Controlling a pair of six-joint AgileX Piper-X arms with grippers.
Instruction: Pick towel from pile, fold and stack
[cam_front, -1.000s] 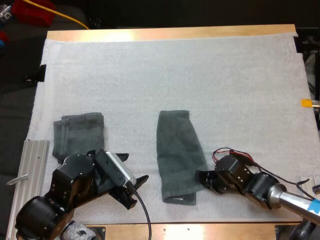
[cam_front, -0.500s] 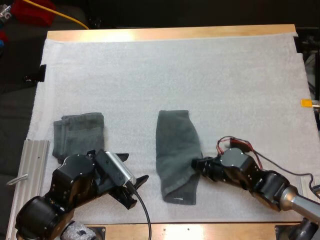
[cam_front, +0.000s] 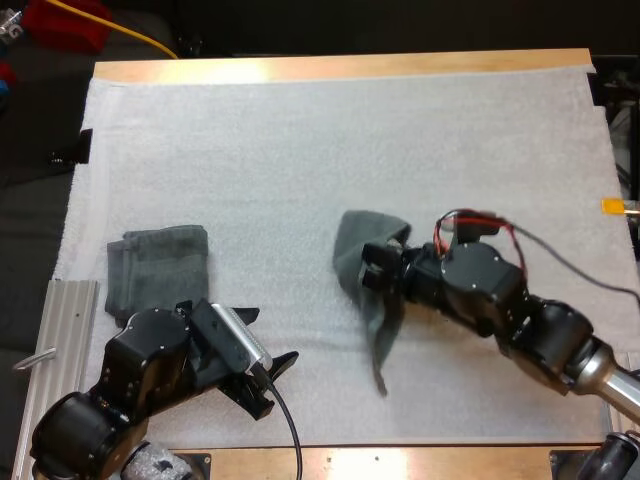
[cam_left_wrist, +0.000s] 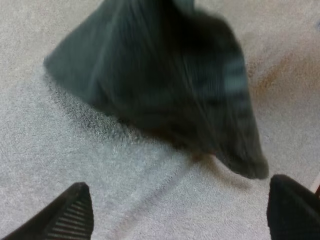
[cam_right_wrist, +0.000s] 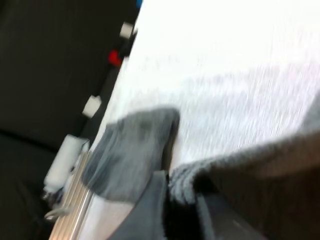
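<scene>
Two towels, high view: right end effector (cam_front: 378, 270) grips the hanging towel (cam_front: 348, 255) above mid-mat (cam_front: 300, 150), folded towel (cam_front: 158, 265) lying left. Left wrist view: left end effector (cam_left_wrist: 180, 202) open, empty, near the hanging towel. Right wrist view: fingers (cam_right_wrist: 150, 210) pinch its edge

One folded towel (cam_front: 158, 268), one held towel (cam_front: 350, 257)
</scene>
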